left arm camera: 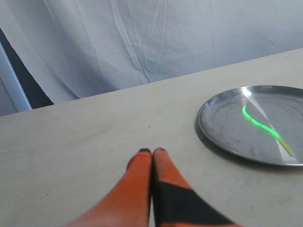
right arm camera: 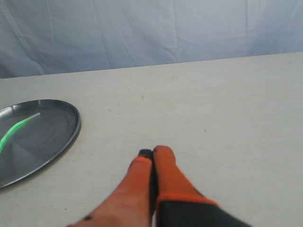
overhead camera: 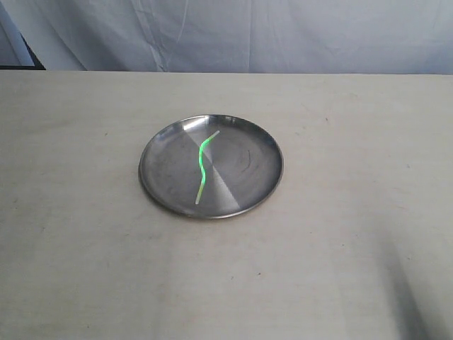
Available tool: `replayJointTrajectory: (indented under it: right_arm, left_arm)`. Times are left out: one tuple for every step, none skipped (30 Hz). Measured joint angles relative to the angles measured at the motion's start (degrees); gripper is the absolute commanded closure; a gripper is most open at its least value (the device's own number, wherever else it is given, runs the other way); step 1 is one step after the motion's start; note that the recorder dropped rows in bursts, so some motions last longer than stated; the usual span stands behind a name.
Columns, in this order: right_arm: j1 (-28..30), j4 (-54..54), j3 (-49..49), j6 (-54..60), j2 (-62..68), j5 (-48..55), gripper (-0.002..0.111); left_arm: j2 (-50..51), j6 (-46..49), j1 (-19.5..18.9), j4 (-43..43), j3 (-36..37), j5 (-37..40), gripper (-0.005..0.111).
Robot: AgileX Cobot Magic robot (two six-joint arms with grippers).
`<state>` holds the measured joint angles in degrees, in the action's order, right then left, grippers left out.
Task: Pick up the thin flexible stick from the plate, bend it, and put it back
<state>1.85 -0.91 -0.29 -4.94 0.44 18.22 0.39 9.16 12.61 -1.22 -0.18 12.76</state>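
Note:
The thin flexible stick [overhead camera: 204, 165] lies wavy and glowing green across the middle of the plate [overhead camera: 157, 185], a shiny steel dish at the table's centre. Neither arm shows in the exterior view. My left gripper [left arm camera: 152, 151] is shut with nothing held, over bare table some way from the plate [left arm camera: 213, 130]; the stick [left arm camera: 258, 124] is visible there. My right gripper [right arm camera: 152, 151] is likewise shut and empty, off to the other side of the plate [right arm camera: 66, 137], where one end of the stick [right arm camera: 16, 128] shows.
The table [overhead camera: 340, 248] is a pale beige surface. A wrinkled white-grey cloth [overhead camera: 269, 35] hangs behind its far edge. A dark frame piece [overhead camera: 18, 57] stands at the back left corner.

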Motion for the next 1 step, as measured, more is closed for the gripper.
replayJointTrajectory:
  right_arm:
    - [0.0,0.0,0.0,0.0,0.0,0.0,0.108]
  left_arm:
    - [0.0,0.0,0.0,0.0,0.0,0.0,0.107]
